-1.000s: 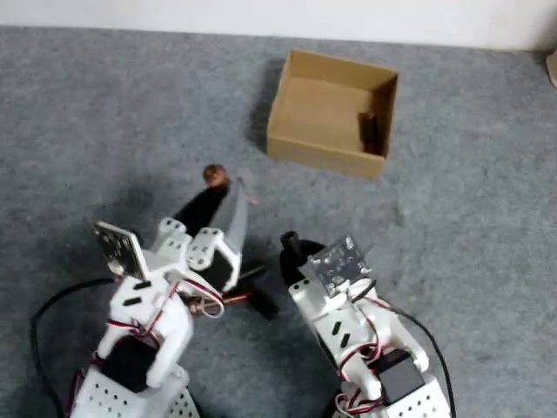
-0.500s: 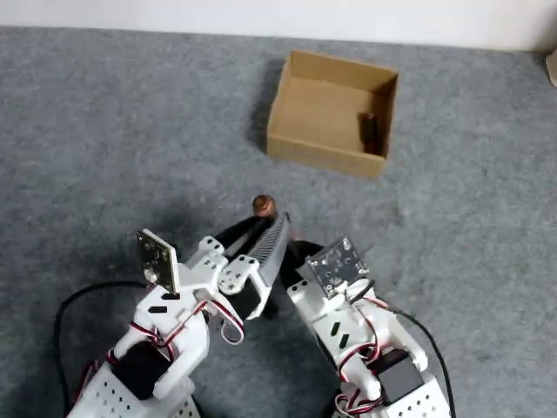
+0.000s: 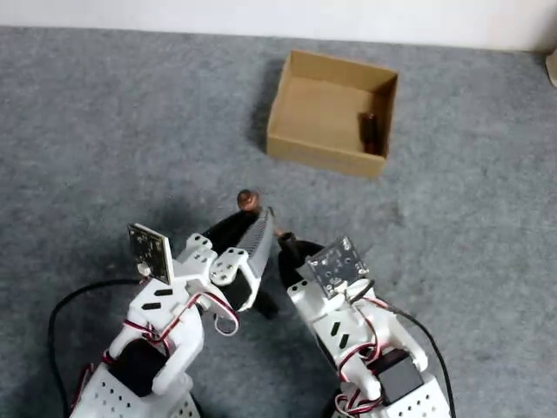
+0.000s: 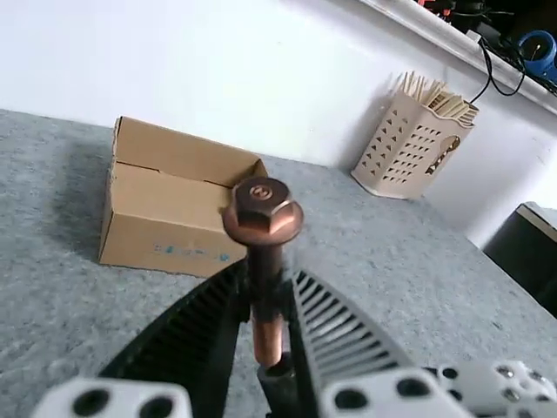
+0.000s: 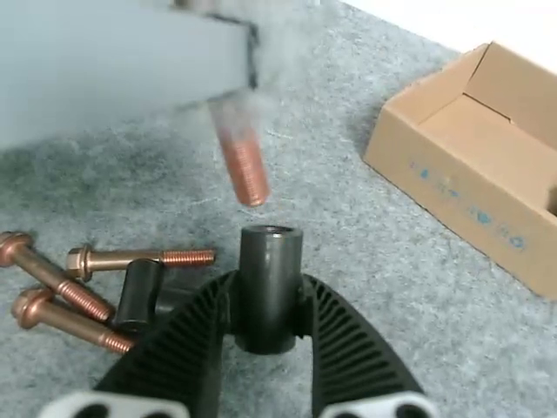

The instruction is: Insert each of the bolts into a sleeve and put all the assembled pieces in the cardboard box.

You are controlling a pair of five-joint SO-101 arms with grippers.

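the left gripper (image 4: pixel 264 300) is clamped on a copper-coloured hex-head bolt (image 4: pixel 261 222), head up, threaded end pointing down. the right gripper (image 5: pixel 265 300) pinches a dark cylindrical metal sleeve (image 5: pixel 269 274) upright, its bore open at the top. the bolt's tip hangs just above the sleeve's mouth, a little toward the left arm's side and slightly tilted, so the axes aren't lined up. the brown cardboard box (image 3: pixel 320 155) sits well beyond both.

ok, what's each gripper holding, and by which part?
Left gripper clamps a copper bolt by its shank, head up. Right gripper grips a black sleeve around its lower body, opening up.
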